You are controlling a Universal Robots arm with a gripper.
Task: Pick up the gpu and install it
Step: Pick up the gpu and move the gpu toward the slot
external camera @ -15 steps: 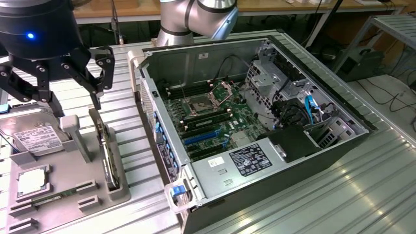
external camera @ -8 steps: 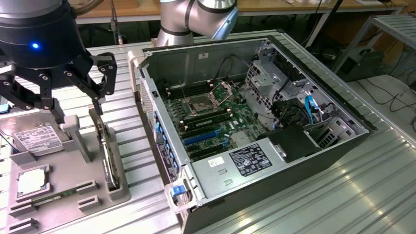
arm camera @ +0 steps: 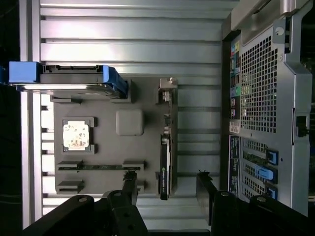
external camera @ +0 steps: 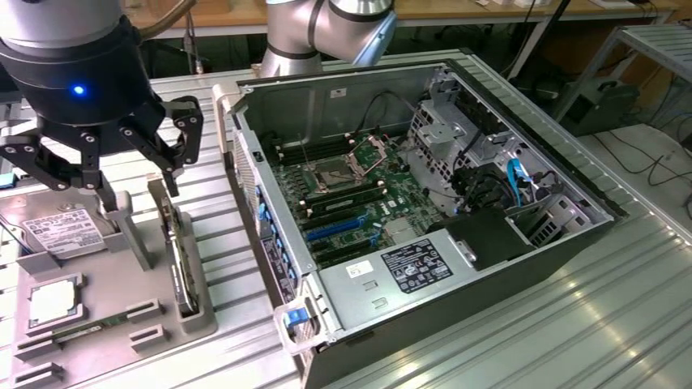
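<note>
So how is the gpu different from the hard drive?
The gpu is thin and dark; the hard drive is boxy and silver with a white label. The gpu stands on its edge in a slot, and the hard drive stands on its edge too. Both sit on the gray tray.

The gpu (arm camera: 165, 167) is black with a silvery bracket, on a plain grey tray (arm camera: 103, 147); the gripper (arm camera: 167, 178) is matte black too. The worktop (arm camera: 128, 44) is ribbed, pale silver. A blue carrier (arm camera: 115, 81) frames the silver hard drive (external camera: 60, 231). Inside the grey case (external camera: 313, 105), the motherboard (external camera: 362, 194) is green with blue slots (external camera: 335, 231).
</note>
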